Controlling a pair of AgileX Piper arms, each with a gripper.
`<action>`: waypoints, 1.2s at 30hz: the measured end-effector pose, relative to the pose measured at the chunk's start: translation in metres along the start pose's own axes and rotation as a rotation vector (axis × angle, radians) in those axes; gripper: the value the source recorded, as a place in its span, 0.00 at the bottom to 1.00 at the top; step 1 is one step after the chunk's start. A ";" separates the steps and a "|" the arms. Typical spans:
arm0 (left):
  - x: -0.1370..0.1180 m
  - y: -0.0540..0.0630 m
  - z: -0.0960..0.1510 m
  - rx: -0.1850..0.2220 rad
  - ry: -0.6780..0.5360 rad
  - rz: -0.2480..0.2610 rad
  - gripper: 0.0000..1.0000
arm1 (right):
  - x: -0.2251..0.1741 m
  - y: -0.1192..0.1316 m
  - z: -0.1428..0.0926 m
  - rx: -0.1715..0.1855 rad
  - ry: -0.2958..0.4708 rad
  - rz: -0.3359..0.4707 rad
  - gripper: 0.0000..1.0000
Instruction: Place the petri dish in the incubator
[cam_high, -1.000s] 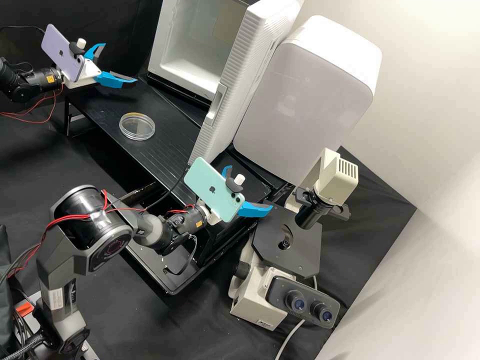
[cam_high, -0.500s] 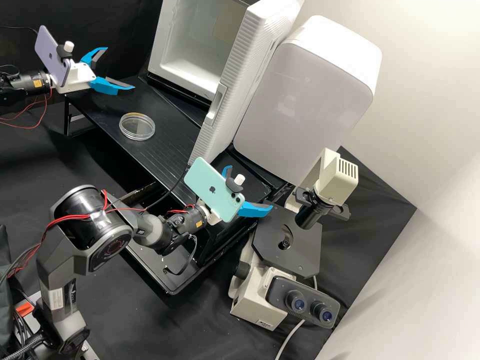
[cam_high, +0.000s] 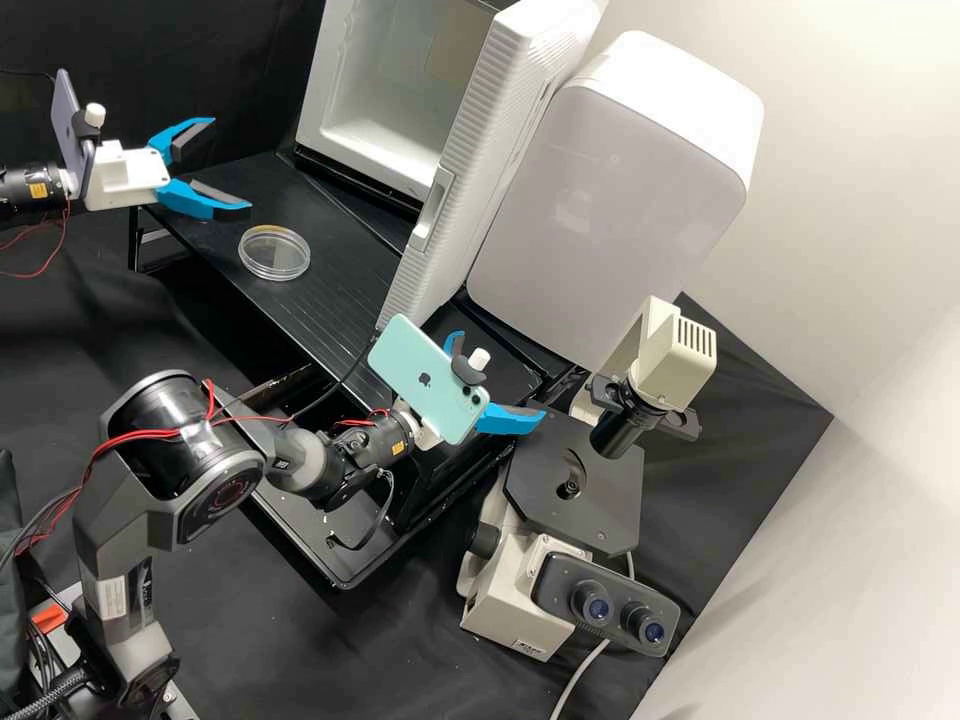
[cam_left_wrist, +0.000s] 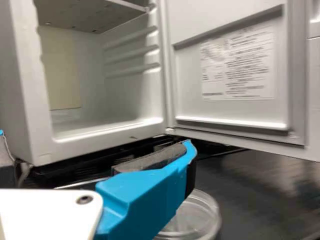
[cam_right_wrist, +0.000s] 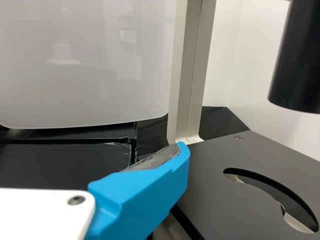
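Pincer, left: the left gripper (cam_high: 230, 163) is released, its two blue fingers (cam_high: 195, 198) spread wide with nothing between them.
Left gripper's place: upper left of the high view, tips pointing right, above the far-left end of the black platform (cam_high: 330, 300), near the petri dish but not touching it.
Left wrist view: one blue finger (cam_left_wrist: 150, 195) hangs over the petri dish (cam_left_wrist: 192, 220), which shows partly from behind it.
Pincer, right: the right gripper (cam_high: 500, 375) is also released and holds nothing, with one finger raised and the other (cam_high: 510, 418) pointing right.
Right gripper's place: centre of the high view, between the platform's near end and the microscope (cam_high: 560, 560), with its lower finger just over the edge of the black stage (cam_high: 575, 490).
Left arm pose: comes in from the left edge with the wrist about level and a lilac phone (cam_high: 62, 120) clamped behind the gripper.
Right arm pose: base at lower left and forearm running right, with a mint-green phone (cam_high: 428, 378) on the wrist.
Petri dish: clear, round and lidded with a faint yellowish tint, lying flat on the platform in the upper left of the high view (cam_high: 274, 252), outside the incubator.
Incubator: the white cabinet (cam_high: 345, 75) sits at top centre, its door (cam_high: 480, 150) swung open to the right.
Incubator inside: white walls (cam_left_wrist: 75, 75) with ribbed shelf rails.
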 end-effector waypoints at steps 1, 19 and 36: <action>-0.002 -0.002 0.002 -0.001 -0.010 0.002 1.00 | 0.000 0.000 0.000 0.000 0.000 0.000 1.00; -0.005 -0.023 0.020 0.031 -0.034 -0.041 1.00 | 0.000 0.000 0.000 0.000 0.000 0.000 1.00; 0.021 -0.049 0.022 0.040 -0.014 -0.160 1.00 | 0.000 0.000 0.000 0.000 0.000 0.000 1.00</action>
